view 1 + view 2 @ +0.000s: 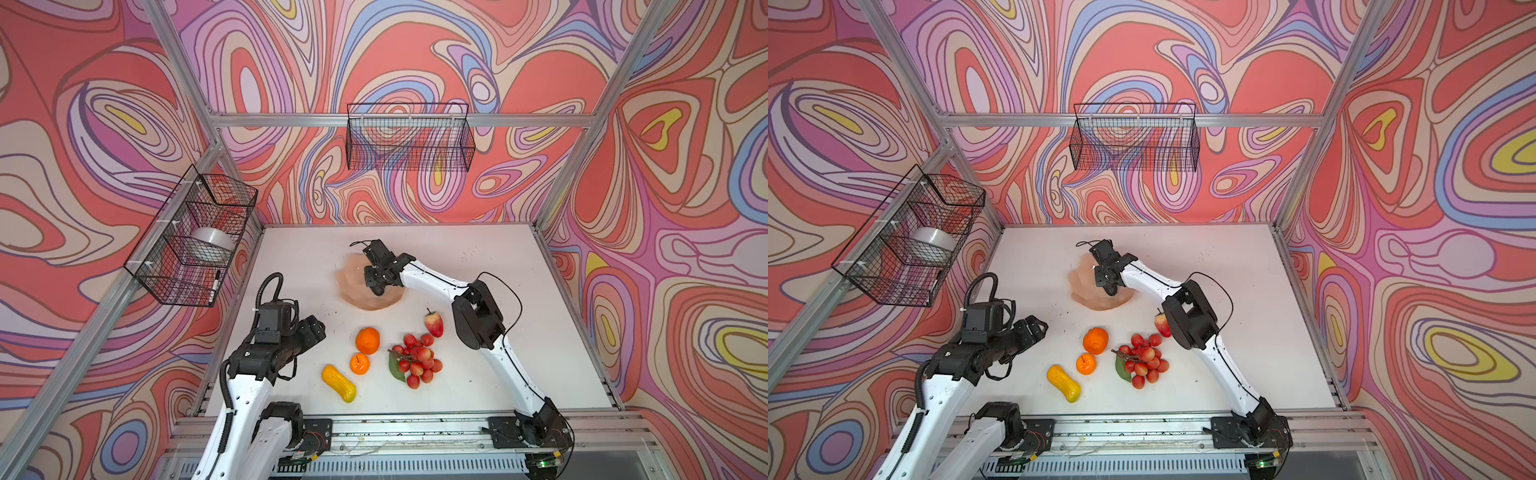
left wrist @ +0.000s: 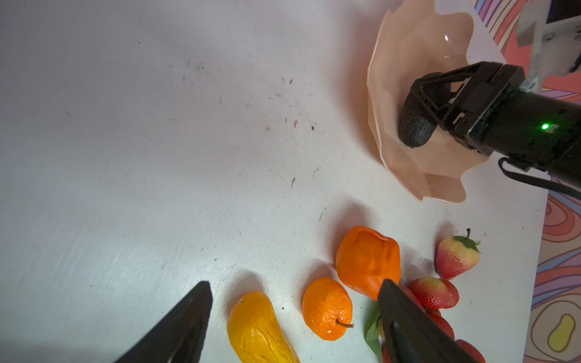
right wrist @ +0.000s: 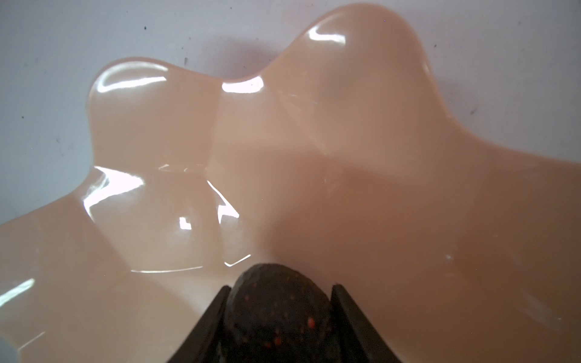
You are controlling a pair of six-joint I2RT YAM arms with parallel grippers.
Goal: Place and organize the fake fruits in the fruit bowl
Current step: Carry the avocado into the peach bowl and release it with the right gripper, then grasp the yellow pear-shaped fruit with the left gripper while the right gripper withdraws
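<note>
**Status.** The black avocado is inside the fruit bowl, near its middle in a top view. The right gripper has a finger on each flank of it. You cannot tell from these views whether the fingers press on it or only bracket it, nor whether it rests on the bowl floor. The left gripper is spread wide and empty, at 9 o'clock of the large orange.

**Hazards.**
- The bowl's inside is glossy and faceted. If you release above the floor, the rounded avocado will likely rock or roll toward a wall.
- The bowl looks light. A finger catching its rim on withdrawal could shift or tip it.
- The right arm's elbow passes close over the strawberry. A low retreat could knock it.
- Five fruits are on the table at 6 o'clock of the bowl. If the left arm comes in early, the two arms will crowd each other.

**Orientation.** The avocado lies crosswise to the fingers, its long axis running roughly 12-to-6 in a top view. Its free end points toward the oranges. The fingers hide which end is the narrow one.
</note>
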